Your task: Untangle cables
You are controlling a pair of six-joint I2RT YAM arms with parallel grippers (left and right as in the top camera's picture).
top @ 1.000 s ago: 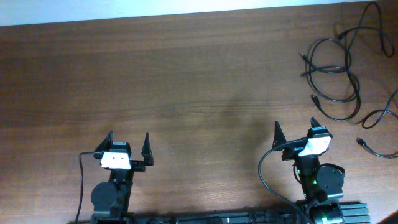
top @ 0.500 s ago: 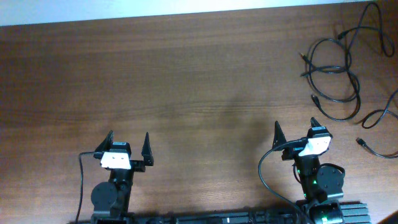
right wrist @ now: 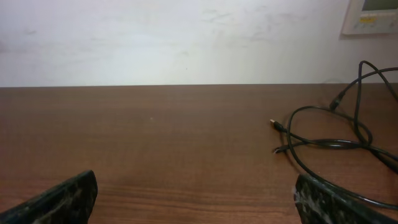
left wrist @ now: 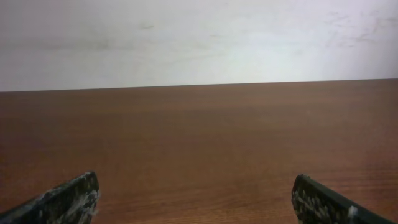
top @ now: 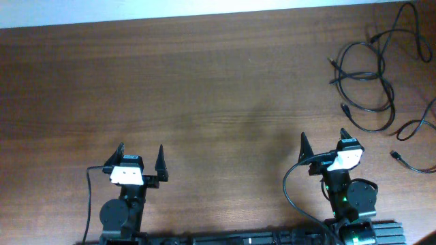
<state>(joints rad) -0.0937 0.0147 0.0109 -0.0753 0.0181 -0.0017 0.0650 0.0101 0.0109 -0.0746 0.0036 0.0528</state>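
The cables (top: pixel 371 75) are thin black cords looped in a tangle at the far right of the wooden table, with small plugs at their ends. They also show in the right wrist view (right wrist: pixel 336 140), ahead and to the right. A separate cord end (top: pixel 397 157) lies near the right edge. My left gripper (top: pixel 141 156) is open and empty near the front edge, far from the cables; its fingers frame bare wood in the left wrist view (left wrist: pixel 196 193). My right gripper (top: pixel 323 143) is open and empty, a little in front of the tangle; it also shows in the right wrist view (right wrist: pixel 196 193).
The brown wooden table (top: pixel 204 88) ends at a white wall along its far edge. A pale panel (right wrist: pixel 373 15) hangs on the wall at the upper right. A thick black wire (top: pixel 289 194) runs along my right arm's base.
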